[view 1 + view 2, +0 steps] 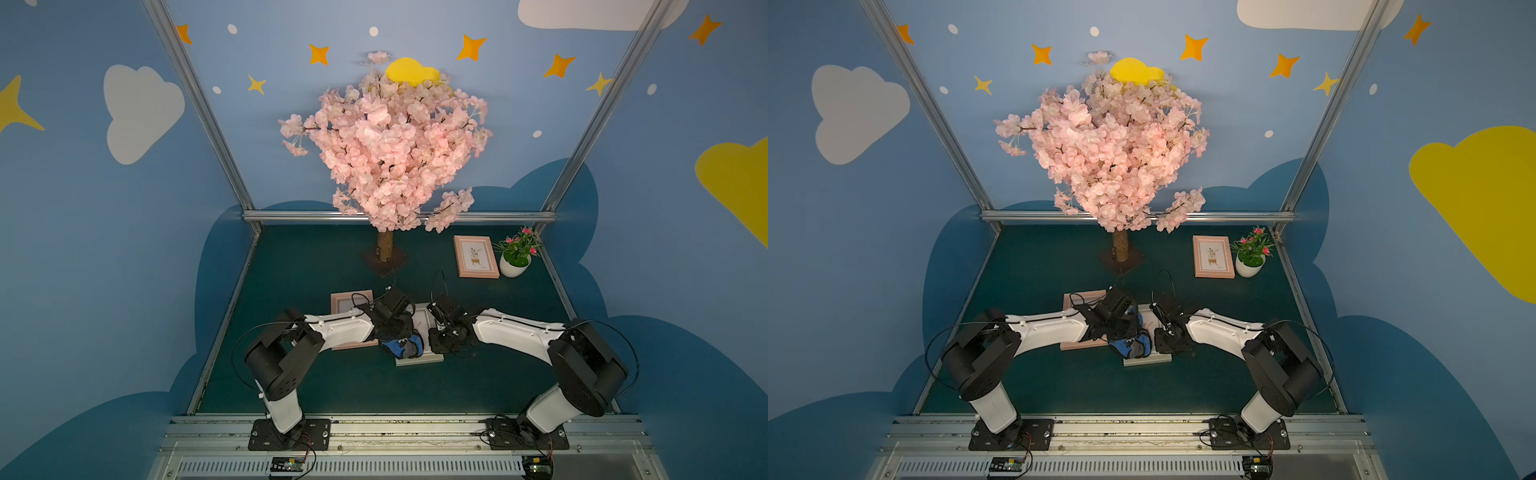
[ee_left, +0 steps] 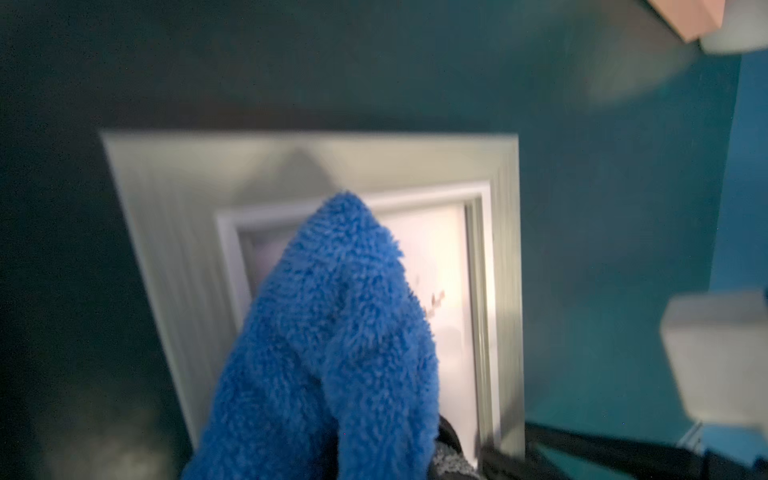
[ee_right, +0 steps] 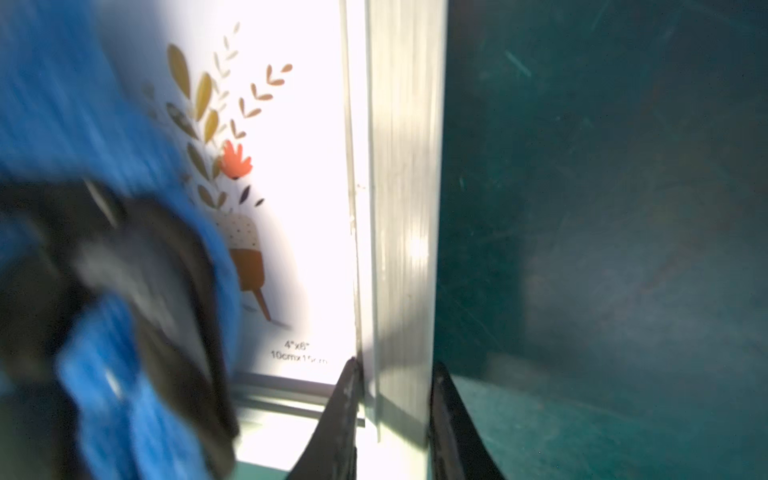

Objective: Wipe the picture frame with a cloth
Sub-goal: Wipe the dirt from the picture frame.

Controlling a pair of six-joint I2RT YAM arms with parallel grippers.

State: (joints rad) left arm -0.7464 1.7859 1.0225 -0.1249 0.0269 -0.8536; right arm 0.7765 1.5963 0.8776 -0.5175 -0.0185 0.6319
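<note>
Mid-task, wiping under way.

- Grey picture frame is lying flat on the green table, on the arm-base side of the blossom tree and a little off from its trunk.
- Left jaws are pinching shut on the cloth. The blue plush is hanging bunched from them and draping over the glass in the left wrist view, at the frame end farthest from the tree.
- Right jaws are sitting narrow, one finger on each side of the frame's side rail. I'm reading that as a clamp holding the frame steady.
- Both wrist views are smearing, so I'm judging a stroke is in progress.
- Progress: cloth grasped, frame pinned, cloth on the glass. I'm seeing no dirt, so I can't tell how much has been covered.
- The printed plant and the rails are showing bare beside the cloth.
- Left, I'm guessing: the rest of the glass, the rails, then letting go.
</note>
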